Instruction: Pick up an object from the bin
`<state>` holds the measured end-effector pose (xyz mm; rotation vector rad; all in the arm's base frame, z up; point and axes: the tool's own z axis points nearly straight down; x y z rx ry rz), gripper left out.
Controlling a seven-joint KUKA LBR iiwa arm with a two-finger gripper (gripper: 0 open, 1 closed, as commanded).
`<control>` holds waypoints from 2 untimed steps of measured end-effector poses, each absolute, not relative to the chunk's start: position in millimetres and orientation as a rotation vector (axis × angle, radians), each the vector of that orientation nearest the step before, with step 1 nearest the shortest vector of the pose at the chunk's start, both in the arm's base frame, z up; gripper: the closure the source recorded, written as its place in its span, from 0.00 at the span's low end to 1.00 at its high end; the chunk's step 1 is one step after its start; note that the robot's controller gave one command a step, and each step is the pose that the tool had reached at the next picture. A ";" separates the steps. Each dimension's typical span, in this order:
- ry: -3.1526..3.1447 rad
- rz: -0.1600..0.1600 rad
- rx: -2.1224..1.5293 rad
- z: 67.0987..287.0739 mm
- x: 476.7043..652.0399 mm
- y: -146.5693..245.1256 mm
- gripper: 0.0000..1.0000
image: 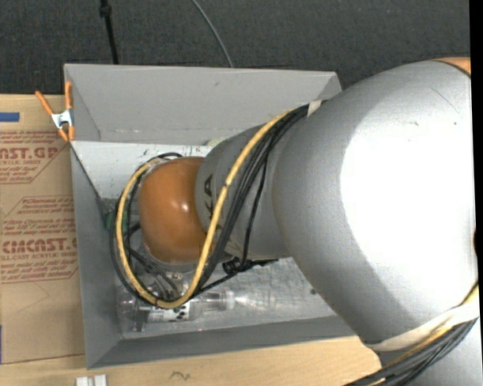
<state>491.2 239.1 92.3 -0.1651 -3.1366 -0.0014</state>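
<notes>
The claw (154, 298) sits low in the near left corner of the bin, under the wrist and almost hidden by it. Whether it is open or closed cannot be told, nor whether anything is in its grip.

Just to its right, a clear, long, see-through plastic object (229, 299) lies flat on the bin floor along the near wall. Its left end reaches in under the wrist, close to the claw. Whether the two touch cannot be made out.

Directly above the claw is the rounded, glossy orange cover (171, 210) of the wrist. A bundle of yellow and black cables (215, 221) loops round the cover, down its left side and back up along the arm. A small patch of something green (108, 223) shows against the bin's left wall beside the cables, too hidden to identify.

The thick grey arm (368, 207) comes in from the right and covers most of the bin's right half.

The grey metal bin (198, 95) has sloping walls, and its far wall is bare. It rests on a pale wooden bench (232, 369).
</notes>
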 end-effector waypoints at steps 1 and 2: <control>-3.135 -0.001 -0.217 69.7 499.2 233.6 0.00; -3.140 -0.014 -0.295 73.7 483.5 231.1 1.00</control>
